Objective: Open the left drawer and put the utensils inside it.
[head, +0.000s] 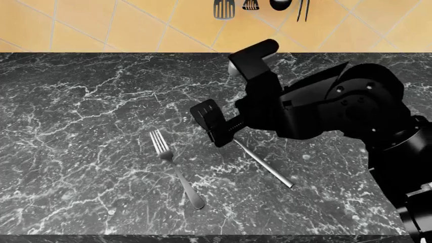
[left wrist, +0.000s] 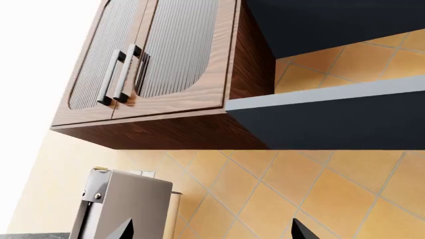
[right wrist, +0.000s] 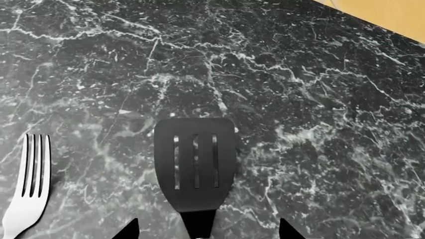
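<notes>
The black slotted spatula [right wrist: 196, 162] lies flat on the dark marble counter [right wrist: 319, 99], and its thin silver handle [head: 264, 164] shows past my right arm [head: 324, 106] in the head view. My right gripper [right wrist: 207, 231] hangs open just above the spatula's neck, one fingertip on each side and neither touching it. Left of the spatula lies the silver fork [head: 174, 167], also on the counter. My left gripper [left wrist: 212, 231] is open and empty, pointing up at the wall, and does not show in the head view. The left drawer is out of view.
Small dark tools [head: 226, 7] hang on the yellow tiles behind the counter. The left wrist view shows a wooden wall cabinet [left wrist: 159, 59] with ribbed doors, a dark hood [left wrist: 332, 119] and a grey metal appliance [left wrist: 126, 204]. The counter's front edge [head: 202, 237] runs along the head view's bottom.
</notes>
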Robot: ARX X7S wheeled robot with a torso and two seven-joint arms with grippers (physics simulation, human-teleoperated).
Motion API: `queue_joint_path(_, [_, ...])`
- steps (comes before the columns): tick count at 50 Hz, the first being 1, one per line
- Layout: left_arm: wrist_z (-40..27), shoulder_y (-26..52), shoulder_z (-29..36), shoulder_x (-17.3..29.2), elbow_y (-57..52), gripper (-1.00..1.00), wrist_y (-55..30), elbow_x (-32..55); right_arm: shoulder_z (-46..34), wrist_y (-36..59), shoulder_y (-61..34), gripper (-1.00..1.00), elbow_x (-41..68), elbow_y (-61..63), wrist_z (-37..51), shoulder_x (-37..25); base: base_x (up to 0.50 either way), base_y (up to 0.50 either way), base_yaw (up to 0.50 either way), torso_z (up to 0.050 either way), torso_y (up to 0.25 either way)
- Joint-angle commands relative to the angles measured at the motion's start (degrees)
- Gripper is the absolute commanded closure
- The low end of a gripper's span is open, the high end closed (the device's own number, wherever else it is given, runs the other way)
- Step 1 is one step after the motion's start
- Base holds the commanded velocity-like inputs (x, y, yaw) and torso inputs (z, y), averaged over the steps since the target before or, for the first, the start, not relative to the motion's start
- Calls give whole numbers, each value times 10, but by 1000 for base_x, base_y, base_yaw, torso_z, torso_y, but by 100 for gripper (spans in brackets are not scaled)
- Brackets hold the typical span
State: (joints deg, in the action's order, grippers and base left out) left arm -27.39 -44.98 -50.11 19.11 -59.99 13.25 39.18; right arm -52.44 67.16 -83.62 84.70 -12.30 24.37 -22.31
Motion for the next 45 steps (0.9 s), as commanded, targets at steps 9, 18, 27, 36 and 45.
queue_joint_path(9, [1,0,0,-1,0,-100,0,0,-8,-20,12,-100,-13,-15,-28,5,0,0,0,0,0])
queue_joint_path(18, [1,0,0,-1,0,-100,0,0,-13,-26,16,-100,-19,-22,-39,7,0,0,0,0,0])
queue_joint_path(27, [0,0,0,0,0,-100,0,-1,-22,-38,21,-100,-35,-38,-56,10,0,0,0,0,0])
queue_joint_path(36, [3,0,-3,-3,0,-100,0,2,-35,-44,20,-100,-51,-47,-71,22,0,0,0,0,0])
queue_joint_path(45, [4,0,-3,-4,0,-100,1,1,-41,-48,25,-100,-55,-53,-76,24,0,0,0,0,0])
